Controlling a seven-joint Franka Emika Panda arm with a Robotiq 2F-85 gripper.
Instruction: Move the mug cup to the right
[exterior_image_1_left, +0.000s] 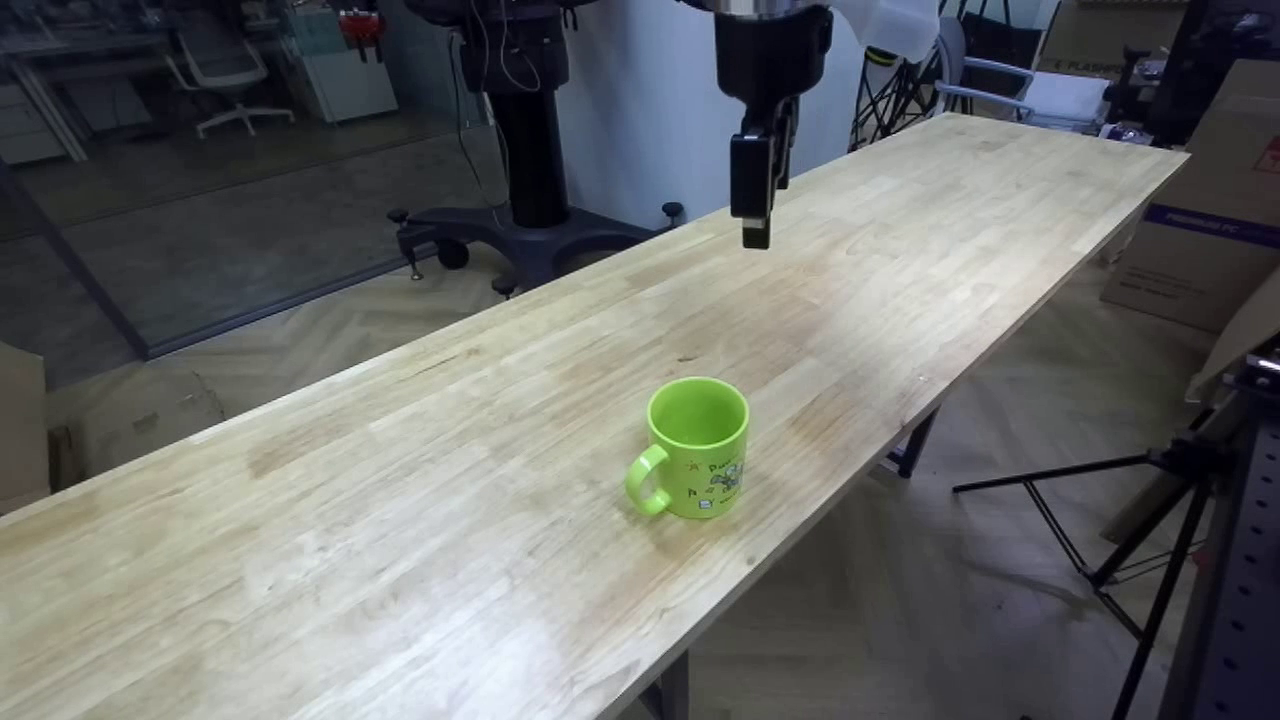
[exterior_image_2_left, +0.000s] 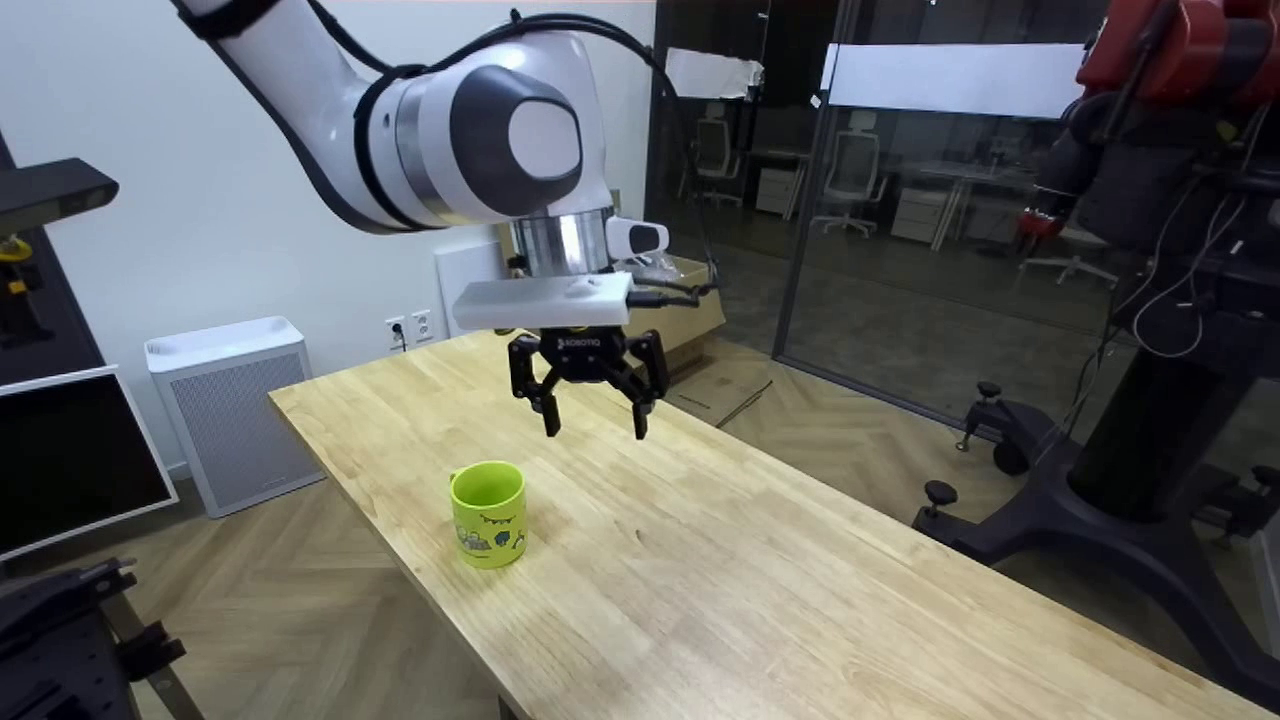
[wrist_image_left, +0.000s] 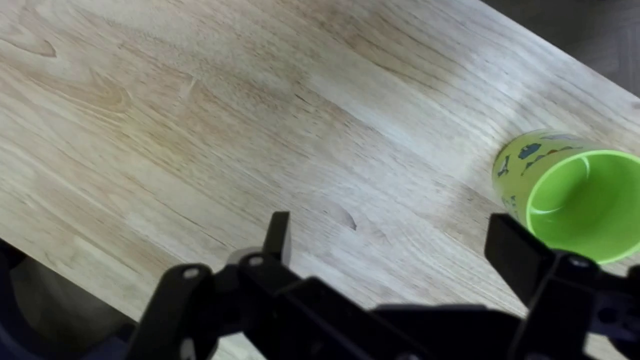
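In an exterior view, mug (exterior_image_2_left: 488, 518) is stood upright on counter (exterior_image_2_left: 720, 565), lower left of centre, while empty claw (exterior_image_2_left: 596, 427) is held spread near frame centre, presumably so mug can be straddled from above.

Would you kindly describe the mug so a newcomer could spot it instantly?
Find the long wooden table. Near one long edge stands the mug, upright, with a loop handle. Its lime green sets it apart from the table's pale wood and the black gripper.
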